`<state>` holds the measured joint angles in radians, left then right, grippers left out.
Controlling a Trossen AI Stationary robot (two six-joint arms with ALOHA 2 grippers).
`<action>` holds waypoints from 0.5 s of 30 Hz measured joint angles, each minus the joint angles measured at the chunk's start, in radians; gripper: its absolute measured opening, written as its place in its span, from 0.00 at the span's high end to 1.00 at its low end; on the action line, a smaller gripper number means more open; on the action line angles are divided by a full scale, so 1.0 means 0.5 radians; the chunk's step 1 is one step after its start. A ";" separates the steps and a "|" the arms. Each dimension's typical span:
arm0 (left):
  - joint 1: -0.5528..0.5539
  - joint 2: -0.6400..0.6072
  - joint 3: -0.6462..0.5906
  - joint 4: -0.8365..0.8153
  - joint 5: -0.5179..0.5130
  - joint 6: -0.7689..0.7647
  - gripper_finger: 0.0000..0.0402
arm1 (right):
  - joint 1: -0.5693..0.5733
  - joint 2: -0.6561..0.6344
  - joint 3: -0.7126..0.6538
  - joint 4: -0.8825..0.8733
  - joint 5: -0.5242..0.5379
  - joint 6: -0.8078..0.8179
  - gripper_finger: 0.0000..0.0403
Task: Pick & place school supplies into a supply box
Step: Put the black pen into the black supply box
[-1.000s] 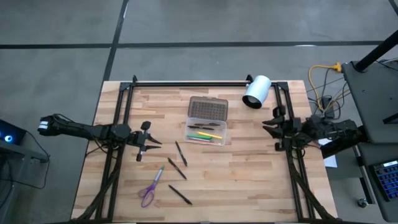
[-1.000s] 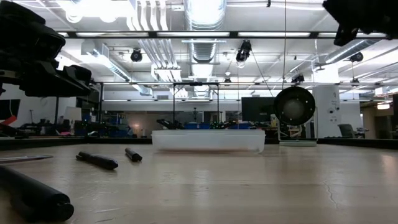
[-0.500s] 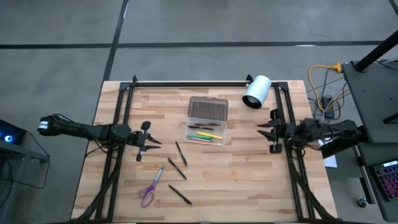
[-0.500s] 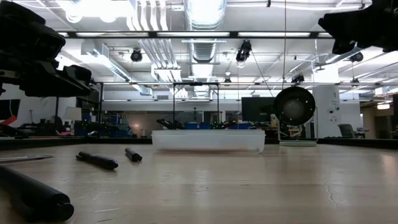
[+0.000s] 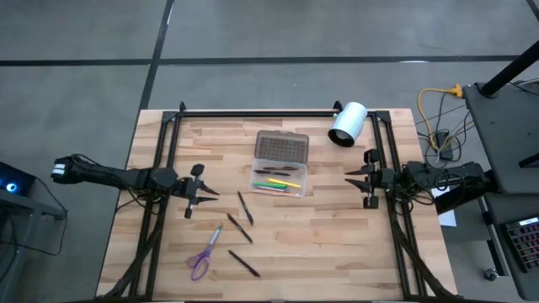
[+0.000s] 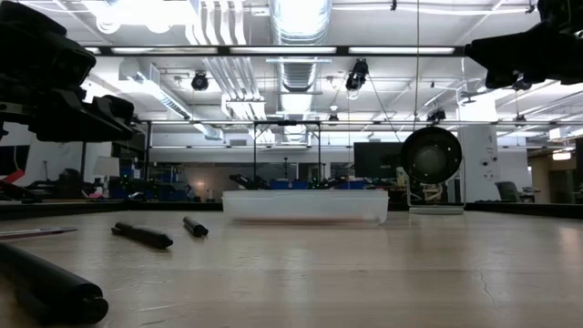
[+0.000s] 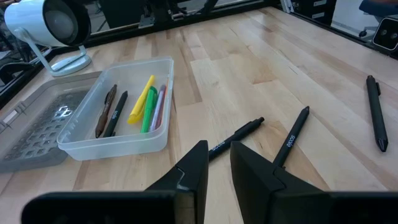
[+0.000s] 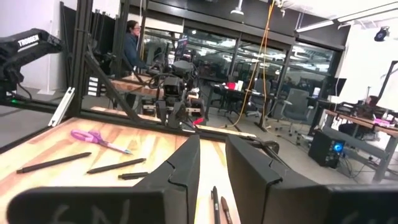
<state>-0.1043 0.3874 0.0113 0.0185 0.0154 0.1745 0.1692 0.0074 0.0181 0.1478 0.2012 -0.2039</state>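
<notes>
step: I am between picks; some pens already lie in the box, and three black pens and the scissors are not yet placed.
left jaws: the left gripper hovers over the tabletop with a narrow gap between the jaws, and I see nothing held.
right jaws: the right gripper hangs at the right side of the table, also with a narrow gap and nothing in it.
task things: two black pens lie just ahead of the left jaws; the box is farther ahead, to one side.
next move: I judge that I must open the left jaws more, lower them across one pen and close.
materials: thin round matte pens, which may roll; a clear plastic box with a dotted grey lid; a pale wood tabletop.
</notes>
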 joint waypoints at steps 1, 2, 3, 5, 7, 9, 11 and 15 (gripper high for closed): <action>0.000 0.001 0.000 0.000 0.000 0.000 0.87 | 0.000 0.000 0.000 -0.001 0.000 0.002 0.83; 0.001 0.000 0.001 0.000 0.000 0.000 0.87 | 0.000 0.000 -0.001 0.000 0.000 0.009 0.83; 0.000 0.000 0.000 0.000 0.000 0.000 0.87 | 0.000 0.000 -0.004 0.002 0.000 0.025 0.83; 0.000 0.000 0.000 0.000 0.000 0.000 0.87 | 0.000 -0.002 -0.016 0.003 0.000 0.038 0.82; 0.001 0.000 0.001 0.001 0.000 0.000 0.87 | 0.000 0.002 -0.018 -0.007 0.000 0.040 0.81; 0.000 0.000 0.000 0.000 0.000 0.000 0.87 | 0.000 0.002 -0.018 -0.006 -0.001 0.040 0.80; 0.000 0.000 0.000 0.000 0.000 0.000 0.87 | 0.000 0.002 -0.018 -0.008 0.000 0.026 0.80; 0.000 0.000 0.000 0.000 0.000 0.000 0.87 | 0.000 0.002 -0.018 -0.071 0.000 -0.019 0.79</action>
<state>-0.1043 0.3874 0.0114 0.0187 0.0154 0.1745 0.1692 0.0086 0.0093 0.1125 0.2012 -0.2134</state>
